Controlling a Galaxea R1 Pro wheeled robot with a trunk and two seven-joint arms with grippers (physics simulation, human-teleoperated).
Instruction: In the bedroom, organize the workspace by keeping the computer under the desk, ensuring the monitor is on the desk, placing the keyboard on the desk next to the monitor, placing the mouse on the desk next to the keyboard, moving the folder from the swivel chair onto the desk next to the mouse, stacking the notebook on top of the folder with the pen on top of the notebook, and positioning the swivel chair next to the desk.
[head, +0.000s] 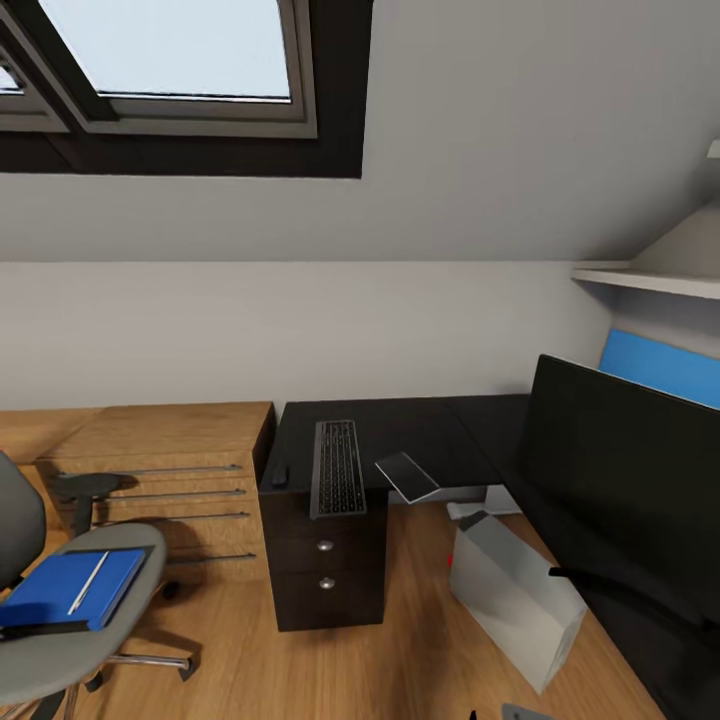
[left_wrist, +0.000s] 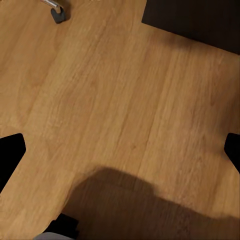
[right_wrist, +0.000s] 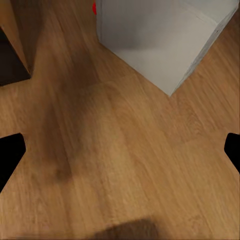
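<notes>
Both sets of jaws stand apart above bare floor (left_wrist: 115, 100), while the keyboard (head: 338, 466) lies on the counter (head: 420, 430) and the folder (head: 60, 588) rests on the swivel chair (head: 50, 650) at 8 o'clock.

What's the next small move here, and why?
Probably roll toward the chair and bring the left gripper over the folder. The folder, with the pen on it, lies on the seat, not the desk, where the keyboard already sits. Both grippers hang open over bare floor.
</notes>
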